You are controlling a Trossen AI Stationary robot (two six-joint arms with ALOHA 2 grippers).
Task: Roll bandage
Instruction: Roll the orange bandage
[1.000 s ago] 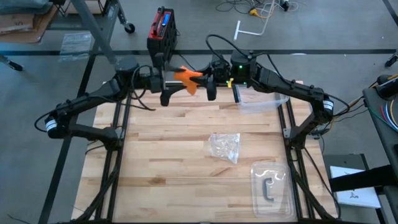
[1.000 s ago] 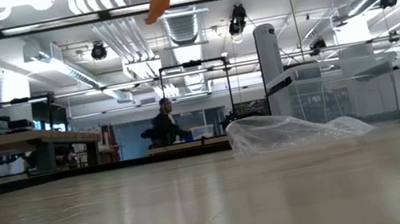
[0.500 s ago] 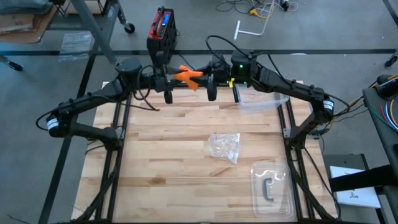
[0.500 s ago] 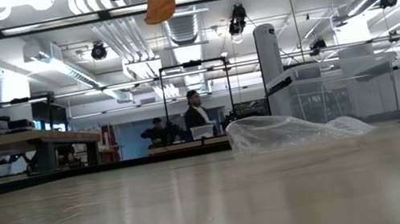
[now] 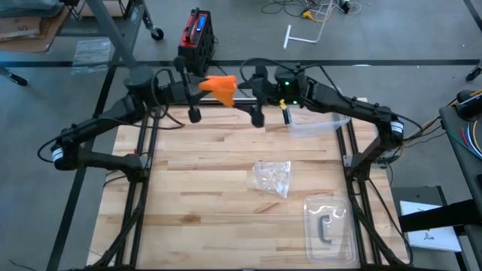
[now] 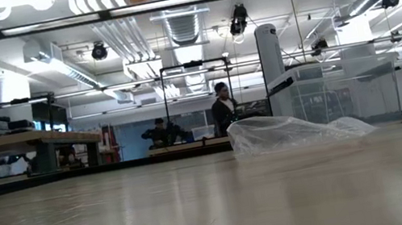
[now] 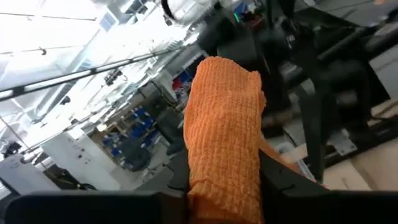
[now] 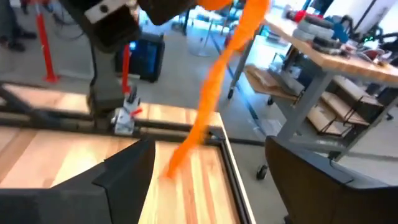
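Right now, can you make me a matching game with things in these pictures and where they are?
Things:
1. bandage
2. crumpled wrapper
3. clear tray
4. red box

Places:
A. on the floor past the table's far edge
B. lying in the middle of the table
D. held up in the air by the left gripper
C. at the table's near right corner

Pairs: 1-D, 2-B, 3-C, 4-A
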